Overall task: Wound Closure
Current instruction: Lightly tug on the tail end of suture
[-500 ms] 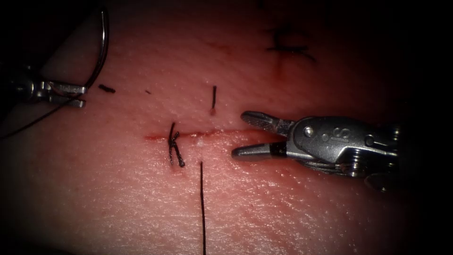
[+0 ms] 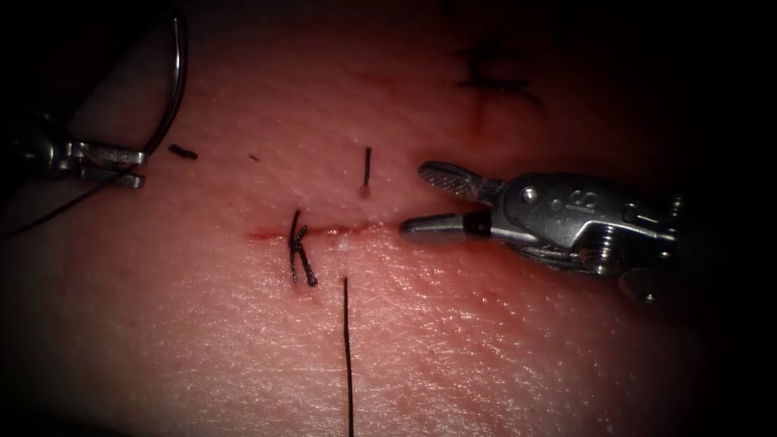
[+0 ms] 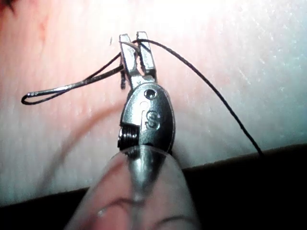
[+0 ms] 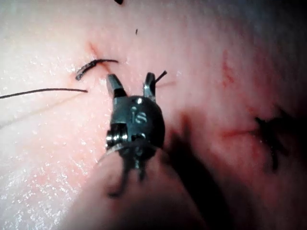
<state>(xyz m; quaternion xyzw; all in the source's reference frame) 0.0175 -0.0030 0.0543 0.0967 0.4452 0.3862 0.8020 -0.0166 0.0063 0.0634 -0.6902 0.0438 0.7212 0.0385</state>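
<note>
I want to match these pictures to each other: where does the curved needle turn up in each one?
Endoscope view: the needle is left of the cut, clear of the tissue, gripped near its tail end by the left tool.
Left wrist view: the needle sticks sideways out of that tool's shut jaws.
Shared landmark: the left tool.
The right tool is open and holds nothing.

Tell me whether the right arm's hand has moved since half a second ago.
Yes. The right hand has moved up the endoscope view: its lower jaw now lies on the cut, where before it sat below it.
</note>
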